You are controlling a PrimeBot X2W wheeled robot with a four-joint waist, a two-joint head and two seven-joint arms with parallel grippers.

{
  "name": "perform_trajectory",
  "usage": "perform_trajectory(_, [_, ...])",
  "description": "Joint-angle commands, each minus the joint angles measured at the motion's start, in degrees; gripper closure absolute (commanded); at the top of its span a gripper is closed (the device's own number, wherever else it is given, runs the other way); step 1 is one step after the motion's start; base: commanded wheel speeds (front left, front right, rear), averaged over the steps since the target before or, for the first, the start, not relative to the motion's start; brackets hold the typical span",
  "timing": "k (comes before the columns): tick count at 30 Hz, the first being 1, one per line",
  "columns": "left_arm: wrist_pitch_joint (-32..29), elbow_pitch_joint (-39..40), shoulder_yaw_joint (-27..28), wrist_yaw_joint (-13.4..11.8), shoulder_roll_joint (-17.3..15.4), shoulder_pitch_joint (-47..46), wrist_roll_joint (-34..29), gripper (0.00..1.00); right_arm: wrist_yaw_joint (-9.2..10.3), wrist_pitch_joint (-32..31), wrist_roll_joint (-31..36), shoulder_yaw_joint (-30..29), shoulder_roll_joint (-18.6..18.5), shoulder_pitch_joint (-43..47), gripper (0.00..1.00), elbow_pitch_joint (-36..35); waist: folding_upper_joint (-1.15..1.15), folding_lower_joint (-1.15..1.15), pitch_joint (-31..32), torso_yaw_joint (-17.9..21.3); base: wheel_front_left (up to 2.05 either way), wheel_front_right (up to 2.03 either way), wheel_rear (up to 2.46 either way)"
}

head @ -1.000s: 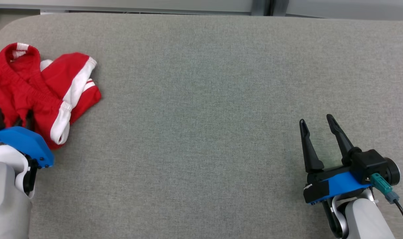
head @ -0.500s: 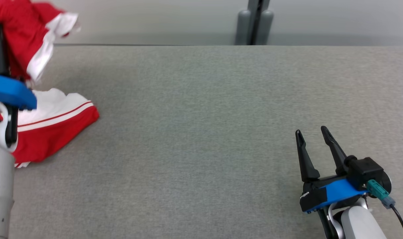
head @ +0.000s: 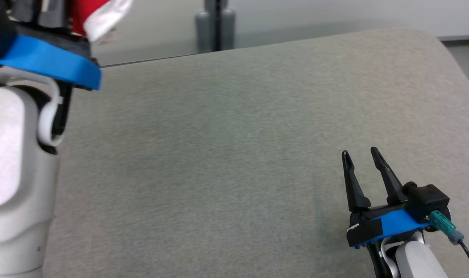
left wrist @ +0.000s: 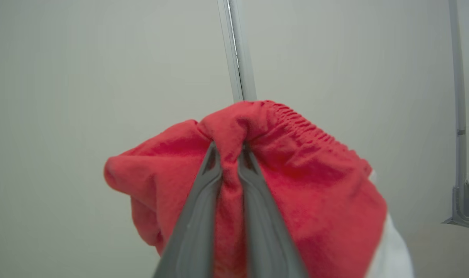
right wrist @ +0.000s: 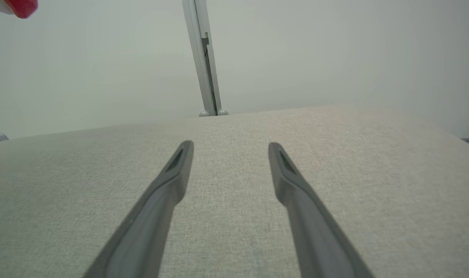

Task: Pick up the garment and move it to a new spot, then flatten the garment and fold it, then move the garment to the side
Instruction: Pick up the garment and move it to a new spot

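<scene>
Item: red soft-cloth garment (left wrist: 303,181) with white trim and a gathered elastic edge; bunched, not spread.
Place of item: held clear of the surface at the fingertips of the left gripper (left wrist: 228,148). A fold is pushed up past the tips, and the bulk is draped around and beneath the fingers.
Bearing from end effector: no gap at the left gripper. From the right gripper (head: 359,152) the garment lies well apart, high and off to that gripper's left, where a red corner is seen in the right wrist view.
Long axis: not readable while the cloth is bunched; it is judged to hang down from the pinch point.
Nearer arm: left.
Left gripper, state: almost closed and clamped on a ridge of red cloth beside the elastic edge, with both fingers pressed against the fabric.
Right gripper, state: fingers spread wide with nothing between them, low over the surface; no contact with the surface.
Surface: grey woven-fabric table (head: 234,135), below the left gripper, beneath and ahead of the right.
Beyond: grey upright metal post (head: 215,23), past the table's far edge.
Step judged: garment in transit to a new spot; set-down, flattening and folding not yet done.
Coming move, judged: the garment is to be lowered onto the table, likely on the stretch between the two grippers.
</scene>
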State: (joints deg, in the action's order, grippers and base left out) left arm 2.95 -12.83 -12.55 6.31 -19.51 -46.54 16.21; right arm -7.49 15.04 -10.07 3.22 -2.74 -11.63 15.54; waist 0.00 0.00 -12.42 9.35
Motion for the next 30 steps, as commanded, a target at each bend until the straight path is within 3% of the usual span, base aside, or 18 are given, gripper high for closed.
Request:
perform_trajectory(1, [-0.65, 0.97, -0.88, -0.2, 0.79, 0.84, 0.31, 1.0, -0.01, 0.19, -0.69, 0.06, -0.28, 0.16, 0.0, -0.48, 0.0, 0.0, 0.36, 1.95, 0.0, 0.0, 0.0])
perform_trajectory(10, [-1.04, -1.53, -7.8, 0.06, 5.89, 6.27, 0.28, 1.0, -0.01, 0.21, -1.59, 0.52, -0.27, -0.42, 0.0, -1.45, 0.0, 0.0, -2.07, 5.95, 0.0, 0.0, 0.0])
perform_trajectory(25, [5.32, -17.32, -18.58, 0.87, 12.11, 16.7, 1.17, 0.97, -0.01, 0.2, -0.78, 0.74, -0.27, -1.37, 0.0, -1.1, 0.0, 0.0, -2.63, 4.87, 0.0, 0.0, 0.0])
perform_trajectory(26, [5.95, -18.09, -19.06, 0.92, 12.37, 16.75, 1.17, 0.22, -0.01, 0.21, -0.69, 0.86, -0.27, -1.38, 0.0, -1.02, 0.0, 0.0, -2.45, 4.63, 0.0, 0.0, 0.0])
perform_trajectory(27, [6.76, -18.79, -19.29, 0.94, 12.67, 16.64, 1.14, 0.0, -0.02, 0.2, -0.56, 0.94, -0.27, -1.34, 0.0, -0.9, 0.0, 0.0, -2.2, 4.39, 0.0, 0.0, 0.0])
perform_trajectory(30, [8.96, -19.59, -19.18, 0.41, 13.2, 16.03, 1.33, 0.0, -0.01, 0.21, -0.43, 0.9, -0.27, -0.86, 0.0, -0.58, 0.0, 0.0, -1.14, 3.37, 0.0, 0.0, 0.0])
